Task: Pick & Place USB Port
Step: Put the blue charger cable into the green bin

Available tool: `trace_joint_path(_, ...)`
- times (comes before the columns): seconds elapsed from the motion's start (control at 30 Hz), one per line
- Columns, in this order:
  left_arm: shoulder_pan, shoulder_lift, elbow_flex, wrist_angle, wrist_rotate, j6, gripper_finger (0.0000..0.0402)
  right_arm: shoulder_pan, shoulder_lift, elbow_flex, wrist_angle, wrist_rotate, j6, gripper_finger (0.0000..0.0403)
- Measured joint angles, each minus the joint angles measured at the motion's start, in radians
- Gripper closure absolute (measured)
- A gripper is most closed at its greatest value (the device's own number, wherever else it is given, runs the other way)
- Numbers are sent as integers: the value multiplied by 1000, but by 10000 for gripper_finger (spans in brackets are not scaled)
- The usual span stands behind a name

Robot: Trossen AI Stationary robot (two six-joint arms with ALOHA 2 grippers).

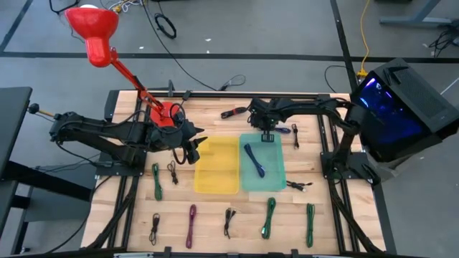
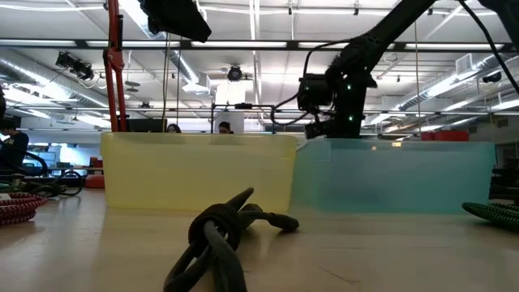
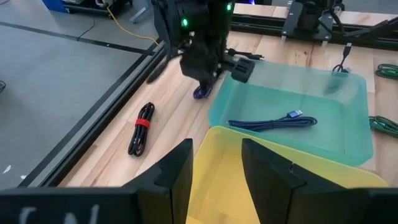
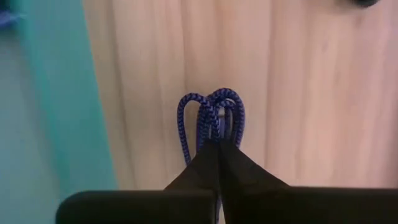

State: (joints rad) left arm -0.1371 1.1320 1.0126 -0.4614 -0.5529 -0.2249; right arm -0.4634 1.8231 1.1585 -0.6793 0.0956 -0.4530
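Item one, my right gripper [image 4: 217,149]: the right wrist view alone shows me its fingers pinched together on the looped end of a blue braided cable [image 4: 210,118], lying on bare wood just beside the teal bin [image 4: 59,118]; the loops point away from the fingertips, long axis in line with the fingers. From the high view I only see that gripper [image 1: 267,133] at the far edge of the teal bin [image 1: 276,179], the grip itself hidden. Item two, a second blue cable [image 3: 273,122] lies inside the teal bin, stretched lengthwise, its plug toward the right in the left wrist view. Item three, my left gripper [image 3: 216,163] hovers over the yellow bin [image 3: 236,186], fingers partly apart, holding nothing. The low view shows a dark coiled cable [image 2: 223,231] in the foreground.
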Motion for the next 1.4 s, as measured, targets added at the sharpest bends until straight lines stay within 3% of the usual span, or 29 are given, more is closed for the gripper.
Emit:
trace_joint_path(0.5,0,0,0,0,0,-18,259,-6,-133,221,-142,77,92,403)
trace_joint_path(0.8,0,0,0,-1,-2,-20,259,-37,-260,301,-185,-224,247,403)
trace_joint_path(0.93,0,0,0,-1,-4,-18,259,-21,-318,301,-196,-279,336,403)
trace_joint_path(1.13,0,0,0,0,-4,-22,259,100,-379,249,-184,-352,508,403)
trace_joint_path(1.4,0,0,0,-1,-4,-23,259,364,-399,110,-22,-315,662,403)
